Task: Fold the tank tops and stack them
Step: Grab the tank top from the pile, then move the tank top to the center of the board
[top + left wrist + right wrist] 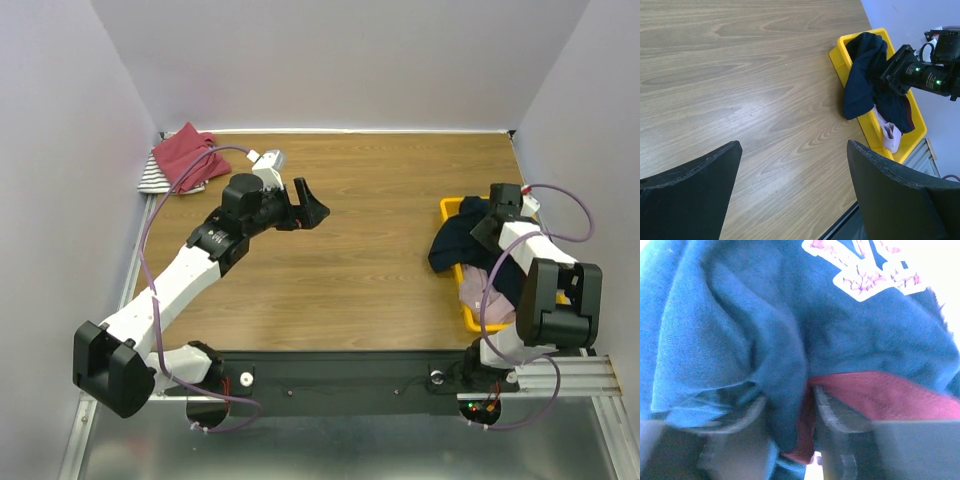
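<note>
The right jaws were nipped together on a bunched fold of the navy tank top [740, 315], close to its maroon trim [880, 395]. The wrist view was blurred, so the grip seemed firm rather than plainly so. That hold suited lifting the garment out of the yellow tray [447, 207], where most of it lay heaped, one end spilling over the rim onto the tabletop [370, 270]. A pale pink top [890, 135] lay beneath it at the tray's near end. The left jaws stood wide apart and held nothing, poised above bare wood toward the middle. They were probably placed there to take a second corner once the navy top was carried across for spreading. The red top [185, 150] lay on the striped one [152, 180] in the far left corner, well apart, which is likely where the stack belongs.
</note>
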